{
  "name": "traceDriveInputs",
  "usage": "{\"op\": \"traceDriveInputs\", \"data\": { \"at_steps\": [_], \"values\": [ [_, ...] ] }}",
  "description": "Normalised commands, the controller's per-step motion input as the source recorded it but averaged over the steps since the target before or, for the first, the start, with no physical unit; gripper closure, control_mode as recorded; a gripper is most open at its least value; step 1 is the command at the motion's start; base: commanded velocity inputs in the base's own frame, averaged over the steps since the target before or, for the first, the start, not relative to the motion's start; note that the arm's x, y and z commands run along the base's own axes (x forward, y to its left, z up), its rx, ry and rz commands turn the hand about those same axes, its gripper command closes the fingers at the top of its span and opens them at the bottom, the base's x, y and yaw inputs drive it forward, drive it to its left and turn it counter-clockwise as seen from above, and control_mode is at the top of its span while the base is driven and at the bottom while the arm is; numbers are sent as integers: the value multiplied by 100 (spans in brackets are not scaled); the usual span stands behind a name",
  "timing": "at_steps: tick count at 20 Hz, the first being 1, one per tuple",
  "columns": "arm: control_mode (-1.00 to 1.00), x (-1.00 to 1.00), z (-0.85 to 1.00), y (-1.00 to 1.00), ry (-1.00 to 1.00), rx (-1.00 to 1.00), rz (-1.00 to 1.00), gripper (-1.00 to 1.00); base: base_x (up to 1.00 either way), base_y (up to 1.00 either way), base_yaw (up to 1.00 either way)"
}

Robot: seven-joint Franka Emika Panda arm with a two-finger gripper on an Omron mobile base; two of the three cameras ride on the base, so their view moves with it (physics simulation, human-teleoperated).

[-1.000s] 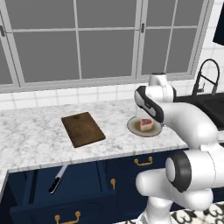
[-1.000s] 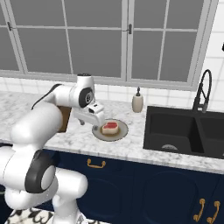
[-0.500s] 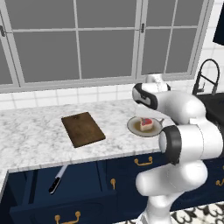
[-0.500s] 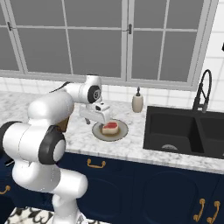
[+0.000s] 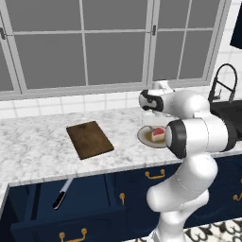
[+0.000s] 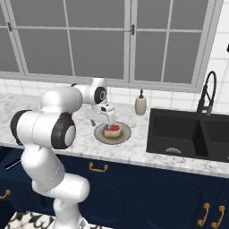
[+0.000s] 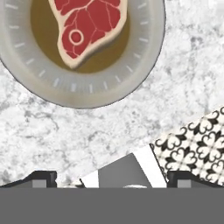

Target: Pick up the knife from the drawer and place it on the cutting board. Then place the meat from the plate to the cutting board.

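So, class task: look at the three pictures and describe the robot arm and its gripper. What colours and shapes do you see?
The arm is glossy white, built of rounded bulbous segments with dark, nearly black rings at the joints. The gripper has a boxy pale grey-white body. Its two fingertips are small, dark, blocky pads. No cables or markings show.

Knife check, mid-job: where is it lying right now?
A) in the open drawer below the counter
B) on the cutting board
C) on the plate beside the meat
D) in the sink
A: in the left base view the knife lies in the open drawer under the counter edge, while the cutting board is bare and the plate carries just the meat.
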Motion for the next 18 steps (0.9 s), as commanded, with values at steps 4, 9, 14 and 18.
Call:
{"op": "traceDriveInputs", "data": {
  "at_steps": [4, 9, 14, 18],
  "values": [
    [-100, 16, -44, 0, 0, -2, 0, -100, 0, 0, 0],
    [-100, 25, -34, 0, 0, -1, 0, -100, 0, 0, 0],
    [-100, 45, -20, 0, 0, 0, 0, -100, 0, 0, 0],
    [-100, 44, -21, 0, 0, 0, 0, -100, 0, 0, 0]
  ]
}}
